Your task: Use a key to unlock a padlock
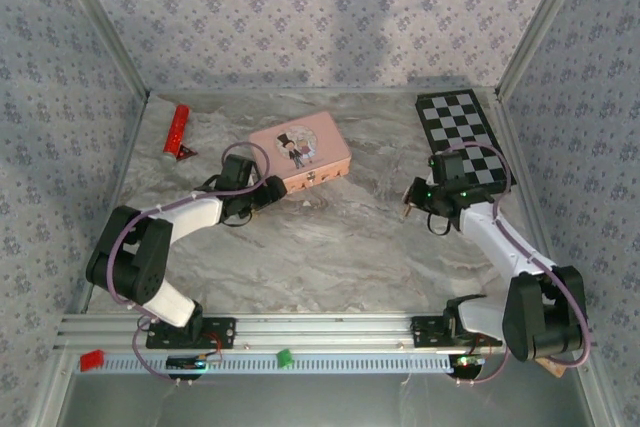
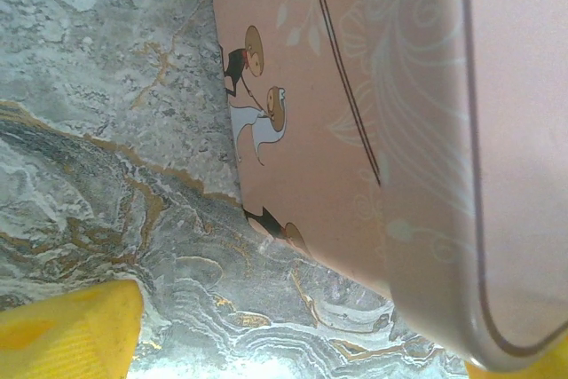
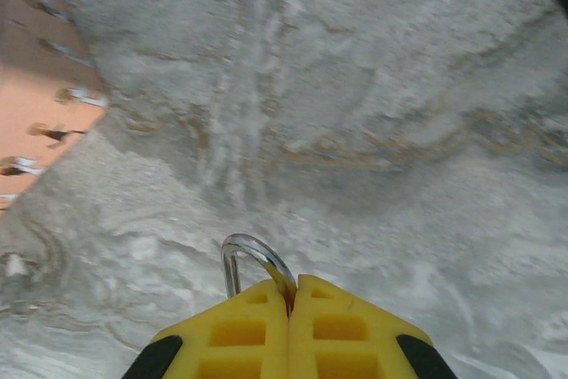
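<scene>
**Item:** padlock (image 3: 264, 255); loc. right of the pink tin (image 1: 300, 150), well apart from it; clamped in right gripper (image 3: 291, 287); its yellow fingers (image 3: 257, 308) pressed together, w/ the thin silvery shackle loop poking out ahead; body hanging below the fingertips.

**Item:** left gripper (image 1: 268, 190); loc. at the tin's near-left corner; fingers (image 2: 71, 335) spread apart, the tin's corner & bare worktop (image 1: 340, 237) betw. them; empty as far as can be seen.

**Item:** key; whereabouts cannot tell; prob. too small to pick out.

**Step (judged):** lock secured in right; key not yet in hand; unlocking not begun. Next calls for locating the key & pinching it by the bow w/ left, then lining blade to keyhole; both parts tiny, so fine alignment; lock may need re-gripping to expose the keyhole.

**Materials:**
- tin pink, glossy, rounded corners, printed w/ cartoon figures & pale scrollwork
- worktop grey marble pattern, ochre veins, matt
- fingers moulded, w/ square recesses
- shackle polished round wire

**Also:** red bar (image 1: 178, 131) far left of tin; chequered board (image 1: 462, 137) right of tin.
</scene>
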Available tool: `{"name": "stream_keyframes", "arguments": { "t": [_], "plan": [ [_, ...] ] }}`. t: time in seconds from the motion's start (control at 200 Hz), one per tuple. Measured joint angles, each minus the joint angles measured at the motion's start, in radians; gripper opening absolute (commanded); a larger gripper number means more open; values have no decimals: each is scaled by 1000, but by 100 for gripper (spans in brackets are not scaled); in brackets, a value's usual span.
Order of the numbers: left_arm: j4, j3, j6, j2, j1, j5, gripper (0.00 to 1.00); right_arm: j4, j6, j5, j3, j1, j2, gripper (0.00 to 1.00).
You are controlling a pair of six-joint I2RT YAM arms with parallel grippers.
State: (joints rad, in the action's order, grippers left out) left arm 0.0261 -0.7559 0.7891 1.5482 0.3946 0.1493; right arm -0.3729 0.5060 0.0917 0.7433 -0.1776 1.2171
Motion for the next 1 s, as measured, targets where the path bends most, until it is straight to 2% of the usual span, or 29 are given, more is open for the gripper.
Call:
{"name": "stream_keyframes", "arguments": {
  "t": [0.315,1.0],
  "plan": [
    [-10,27,9,-2,-5,-1,89,-45,-6,-32,0,32,83,0],
    [0,32,4,-3,-18,-1,89,71,-18,19,80,-3,333,0]
  ]
}}
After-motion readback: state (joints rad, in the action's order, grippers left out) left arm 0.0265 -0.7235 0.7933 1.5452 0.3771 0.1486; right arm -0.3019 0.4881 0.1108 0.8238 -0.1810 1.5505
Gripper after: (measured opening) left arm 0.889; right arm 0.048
